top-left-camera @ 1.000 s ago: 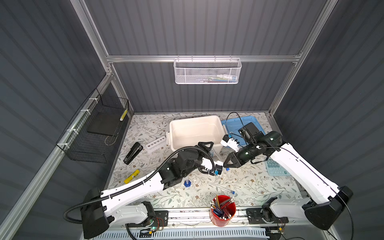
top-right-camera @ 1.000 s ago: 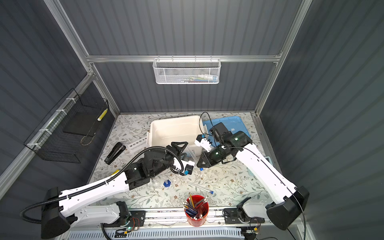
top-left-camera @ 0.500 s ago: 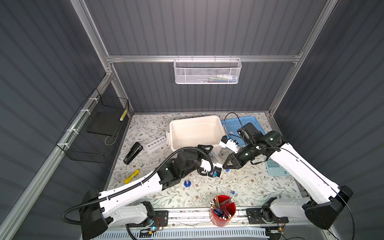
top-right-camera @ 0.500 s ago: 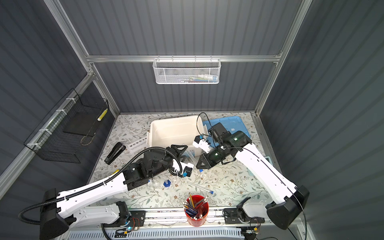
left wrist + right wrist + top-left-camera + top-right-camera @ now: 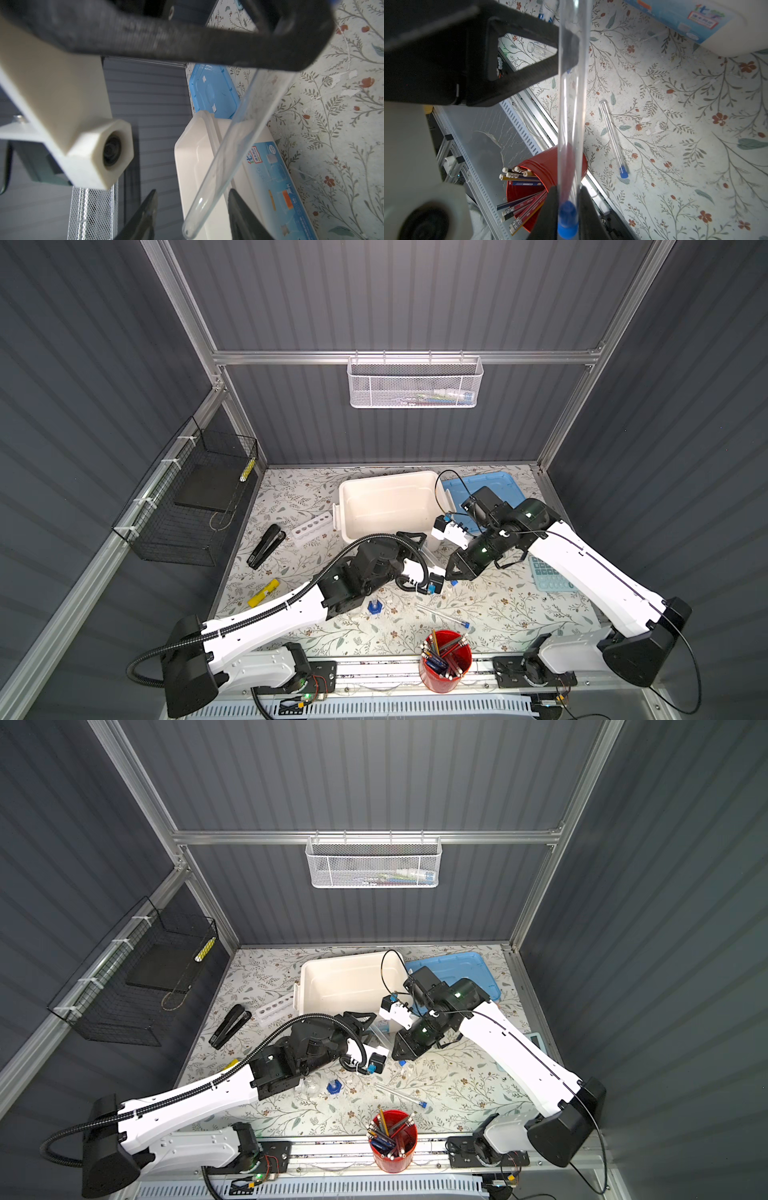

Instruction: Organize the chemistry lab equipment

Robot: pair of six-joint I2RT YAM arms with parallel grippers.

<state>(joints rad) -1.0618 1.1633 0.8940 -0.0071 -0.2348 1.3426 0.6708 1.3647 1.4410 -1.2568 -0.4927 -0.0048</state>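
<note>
My right gripper is shut on a long clear tube just above its blue cap. The tube's rounded end lies between the pads of my left gripper, which stands open with a gap on each side. In both top views the two grippers meet in front of the white bin, left and right. A second capped tube lies flat on the table. The slim cylinder on its blue hexagonal foot stands beside a round flask.
A white bin and a blue lid sit at the back. A white tube rack, black stapler and yellow marker lie left. The red pencil cup stands at the front edge, the calculator right.
The left gripper's jaws have narrowed around the tube's round end. Both arms have barely shifted, and the right gripper keeps its hold on the capped end.
</note>
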